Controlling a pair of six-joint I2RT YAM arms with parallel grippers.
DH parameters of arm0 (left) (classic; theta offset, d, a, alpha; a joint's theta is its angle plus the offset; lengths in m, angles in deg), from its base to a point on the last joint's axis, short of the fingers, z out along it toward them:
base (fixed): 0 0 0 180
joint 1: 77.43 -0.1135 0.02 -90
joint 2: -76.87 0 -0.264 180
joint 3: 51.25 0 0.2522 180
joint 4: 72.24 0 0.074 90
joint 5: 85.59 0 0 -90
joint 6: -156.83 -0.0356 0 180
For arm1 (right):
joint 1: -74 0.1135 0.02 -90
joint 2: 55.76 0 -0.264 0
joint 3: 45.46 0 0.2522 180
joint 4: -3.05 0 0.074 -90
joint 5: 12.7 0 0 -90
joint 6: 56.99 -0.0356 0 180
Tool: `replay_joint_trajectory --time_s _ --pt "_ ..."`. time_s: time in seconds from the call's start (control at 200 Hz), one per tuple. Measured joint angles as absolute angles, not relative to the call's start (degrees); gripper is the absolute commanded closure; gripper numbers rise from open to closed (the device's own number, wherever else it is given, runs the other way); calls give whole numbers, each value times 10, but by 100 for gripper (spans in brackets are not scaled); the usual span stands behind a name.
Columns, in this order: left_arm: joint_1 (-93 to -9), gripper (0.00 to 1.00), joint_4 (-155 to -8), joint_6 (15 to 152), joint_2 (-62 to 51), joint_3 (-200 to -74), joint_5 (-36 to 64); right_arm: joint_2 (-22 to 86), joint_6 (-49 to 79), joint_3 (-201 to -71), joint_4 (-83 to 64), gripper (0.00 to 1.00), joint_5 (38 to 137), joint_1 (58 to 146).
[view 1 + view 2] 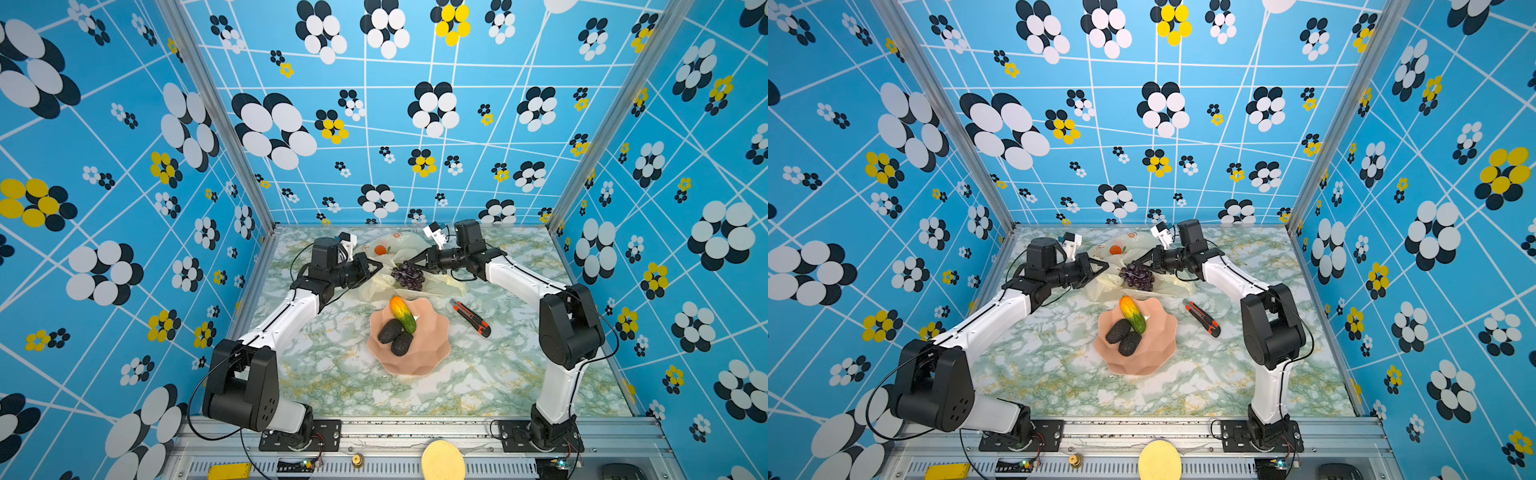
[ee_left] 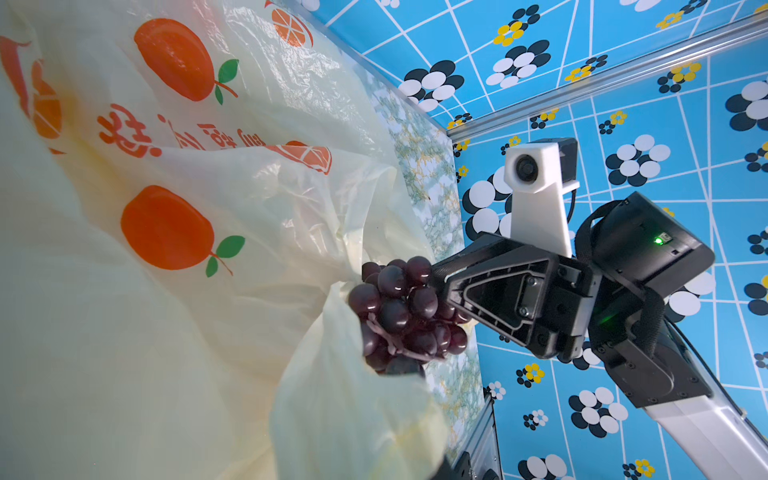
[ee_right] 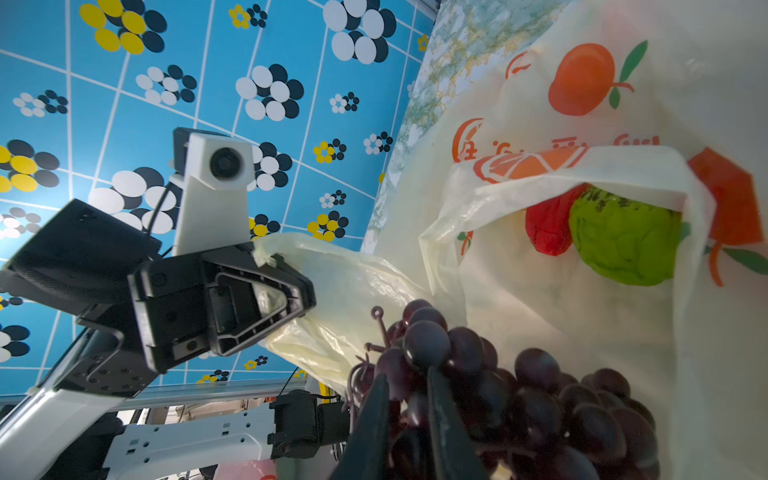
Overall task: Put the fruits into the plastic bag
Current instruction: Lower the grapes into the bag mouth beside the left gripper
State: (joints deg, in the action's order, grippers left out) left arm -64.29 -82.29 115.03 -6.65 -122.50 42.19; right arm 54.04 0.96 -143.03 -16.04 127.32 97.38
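The plastic bag [image 1: 390,245] [image 2: 166,291] lies at the back of the table with its mouth held up. My left gripper [image 1: 376,266] [image 3: 303,291] is shut on the bag's edge. My right gripper [image 1: 409,262] [image 3: 409,378] is shut on the dark purple grapes [image 1: 409,277] [image 1: 1138,277] [image 2: 403,311], which hang at the bag's mouth. Inside the bag lie a bumpy green ball [image 3: 623,237] and a red fruit [image 3: 548,228]. A yellow-green oblong [image 1: 402,313] and two black ovals [image 1: 390,331] rest in the pink dish [image 1: 432,353].
A red-and-black utility knife [image 1: 471,318] lies on the marble table to the right of the dish. Blue patterned walls enclose the table on three sides. A metal rail runs along the front edge.
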Motion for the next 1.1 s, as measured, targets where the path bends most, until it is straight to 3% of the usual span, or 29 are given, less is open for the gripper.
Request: replay_joint_trajectory --time_s 0.44,0.56,0.73,0.75,0.77,0.785,1.1 --pt "-629 100 -810 1153 -43 -1240 422 576 88 -1482 -283 68 1210 974" --pt "-624 100 -805 1153 -43 -1240 422 585 97 -1511 -309 59 1199 974" --pt "-620 100 -800 1155 -43 -1240 422 591 102 -1535 -327 27 1184 975" --pt "-620 100 -800 1155 -43 -1240 421 591 109 -1536 -329 22 1183 976" --pt "-620 100 -800 1155 -43 -1240 422 591 108 -1537 -333 5 1180 976" --pt "-620 100 -800 1155 -43 -1240 421 591 111 -1538 -334 1 1179 976" --pt "-620 100 -800 1155 -43 -1240 421 588 167 -1584 -444 1 1069 985"
